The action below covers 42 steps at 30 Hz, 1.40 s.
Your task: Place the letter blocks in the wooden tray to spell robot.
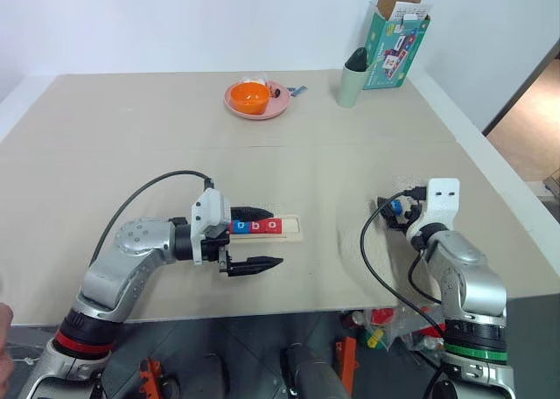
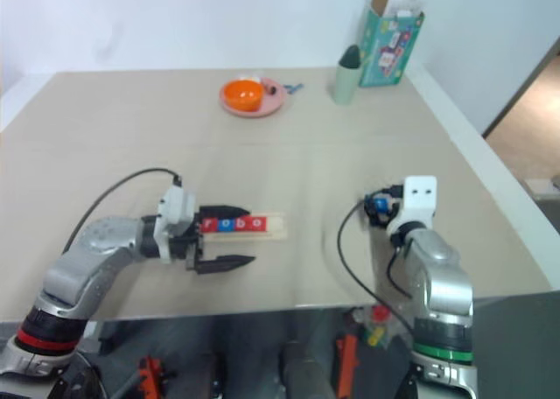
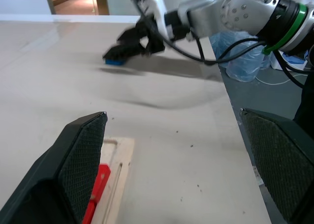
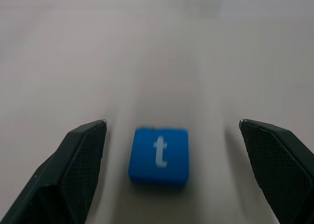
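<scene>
Tray (image 1: 291, 228) sits between the left gripper's (image 1: 259, 239) two fingers: one finger along its far side, the other just off its near edge. Jaws spread wide, gripping nothing. My read: it's parked there to brace the tray while tiles go in. Can't tell whether the far finger actually touches the wood.

Tiles in the tray (image 1: 254, 227): red, blue and red ones show in the head view, reading roughly "o b o". The end nearest the left gripper is hidden by its far finger, so the "r" can't be confirmed. The slot at the tray's far end, away from the gripper, is bare wood, presumably left for the "t".

Blue "t" tile (image 4: 159, 155) lies flat on the table (image 1: 350, 171), letter up, well apart from the tray. It's lined up right between the right gripper's (image 4: 171, 130) fingers (image 4: 81, 150), a bit nearer the left-hand one in the wrist view, gap on both sides. Nothing touching it yet.

Right gripper: fully released, empty, low over the table and pointed at the tile. From the left wrist camera the same tile (image 3: 116, 62) shows just under the right fingertips.

Judgement: four letters likely done, this is the pre-grasp for the last one. The wide opening gives plenty of margin; the approach looks roughly centred. Next it needs to move in so the fingers bracket the tile's sides, then pinch. The tile is thin and flat, so a shallow grip could slip.
</scene>
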Each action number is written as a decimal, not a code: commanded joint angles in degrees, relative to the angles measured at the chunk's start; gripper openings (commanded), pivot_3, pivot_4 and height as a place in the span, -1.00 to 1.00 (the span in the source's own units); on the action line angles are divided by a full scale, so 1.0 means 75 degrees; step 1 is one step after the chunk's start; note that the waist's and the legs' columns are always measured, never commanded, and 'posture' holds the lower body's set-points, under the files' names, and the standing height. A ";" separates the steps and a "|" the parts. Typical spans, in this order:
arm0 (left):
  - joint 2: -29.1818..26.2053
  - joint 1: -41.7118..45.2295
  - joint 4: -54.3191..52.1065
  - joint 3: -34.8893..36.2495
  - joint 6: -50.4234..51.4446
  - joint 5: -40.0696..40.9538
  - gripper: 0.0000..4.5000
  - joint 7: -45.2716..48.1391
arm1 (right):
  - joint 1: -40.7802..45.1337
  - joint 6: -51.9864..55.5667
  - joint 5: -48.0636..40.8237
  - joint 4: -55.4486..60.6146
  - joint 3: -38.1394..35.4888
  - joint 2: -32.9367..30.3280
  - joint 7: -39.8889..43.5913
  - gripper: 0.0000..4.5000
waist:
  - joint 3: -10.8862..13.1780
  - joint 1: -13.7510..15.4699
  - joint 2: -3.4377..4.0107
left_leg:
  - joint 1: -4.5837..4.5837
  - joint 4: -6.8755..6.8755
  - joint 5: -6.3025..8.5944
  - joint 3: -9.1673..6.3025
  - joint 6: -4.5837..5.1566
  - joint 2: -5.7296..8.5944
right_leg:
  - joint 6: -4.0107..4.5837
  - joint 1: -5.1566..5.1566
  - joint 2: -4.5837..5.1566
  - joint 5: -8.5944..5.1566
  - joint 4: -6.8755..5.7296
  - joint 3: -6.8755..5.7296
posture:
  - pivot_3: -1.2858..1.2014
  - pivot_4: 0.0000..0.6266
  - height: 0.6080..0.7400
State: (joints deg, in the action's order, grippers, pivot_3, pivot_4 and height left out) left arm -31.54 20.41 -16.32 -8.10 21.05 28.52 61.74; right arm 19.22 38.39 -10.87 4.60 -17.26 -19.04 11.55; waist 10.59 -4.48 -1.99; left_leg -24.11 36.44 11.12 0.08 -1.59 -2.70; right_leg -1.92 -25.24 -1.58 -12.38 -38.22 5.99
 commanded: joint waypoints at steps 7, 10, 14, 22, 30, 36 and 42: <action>-0.0135 -0.0089 -0.0149 0.0127 -0.0211 -0.0100 1.00 0.0001 | 0.0383 0.0494 -0.0151 -0.0373 -0.0114 0.0062 -0.0510 0.99 | -0.0001 0.0004 -0.0001 | 0.0000 0.0000 0.0000 -0.0002 0.0000 0.0001 | -0.0002 0.0003 0.0001 0.0000 0.0002 -0.0002 | 0.03 -0.52 1.00; -0.0155 -0.0128 -0.0201 0.0138 -0.0202 -0.0095 1.00 -0.0026 | 0.0276 0.0656 -0.0091 -0.0235 0.0041 0.0061 -0.0601 0.61 | -0.0003 0.0003 -0.0003 | 0.0000 0.0001 0.0000 -0.0002 0.0000 0.0001 | -0.0002 0.0006 0.0001 0.0000 0.0003 -0.0001 | 0.03 -0.52 1.00; -0.0169 -0.0163 -0.0229 0.0153 -0.0194 -0.0095 1.00 -0.0060 | 0.0066 0.0816 -0.0010 0.0137 0.0169 0.0240 -0.0874 0.01 | -0.0006 0.0004 -0.0004 | 0.0002 0.0001 0.0000 -0.0004 0.0000 0.0000 | -0.0001 0.0005 -0.0001 0.0000 0.0002 -0.0003 | 0.03 -0.52 1.00; -0.0178 -0.0135 -0.0120 0.0153 -0.0236 -0.0142 1.00 -0.0059 | -0.0424 0.0943 0.0244 0.1389 0.0947 0.0458 -0.1048 -0.45 | -0.0008 -0.0002 -0.0003 | 0.0004 0.0001 0.0000 -0.0004 0.0000 -0.0003 | 0.0007 0.0005 -0.0003 -0.0004 0.0002 -0.0002 | 0.03 -0.52 1.00; -0.0160 -0.0130 0.0005 0.0138 -0.0401 -0.0279 1.00 -0.0031 | -0.0487 0.2474 0.0160 0.3275 0.2065 0.1080 -0.1257 -0.45 | -0.0008 -0.0015 -0.0001 | 0.0002 0.0000 0.0000 -0.0008 0.0001 -0.0005 | 0.0021 0.0001 -0.0005 -0.0008 0.0000 -0.0004 | 0.03 -0.52 1.00; -0.0146 -0.0144 0.0066 0.0122 -0.0541 -0.0359 1.00 -0.0029 | -0.0471 0.2844 0.0315 0.3420 0.2421 0.1363 -0.1431 -0.45 | -0.0008 0.0001 -0.0002 | -0.0005 0.0001 0.0000 -0.0005 0.0000 -0.0001 | 0.0024 0.0001 0.0002 -0.0013 0.0008 -0.0003 | 0.03 -0.52 1.00; -0.0156 -0.0161 0.0100 0.0137 -0.0604 -0.0411 1.00 -0.0024 | -0.0485 0.3025 0.0341 0.3339 0.2431 0.1361 -0.1405 -0.45 | -0.0008 0.0001 -0.0002 | -0.0005 0.0001 0.0000 -0.0006 0.0000 -0.0003 | 0.0029 0.0000 0.0000 -0.0016 0.0007 -0.0006 | 0.03 -0.52 1.00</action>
State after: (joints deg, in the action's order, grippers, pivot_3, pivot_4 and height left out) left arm -32.51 19.18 -14.93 -8.10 17.65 25.25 61.59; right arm 15.37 60.80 -8.55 27.75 1.48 -8.88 1.05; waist 10.53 -4.47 -2.00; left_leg -24.15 36.45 11.12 0.04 -1.58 -2.72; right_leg -1.70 -25.24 -1.59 -12.50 -38.17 5.95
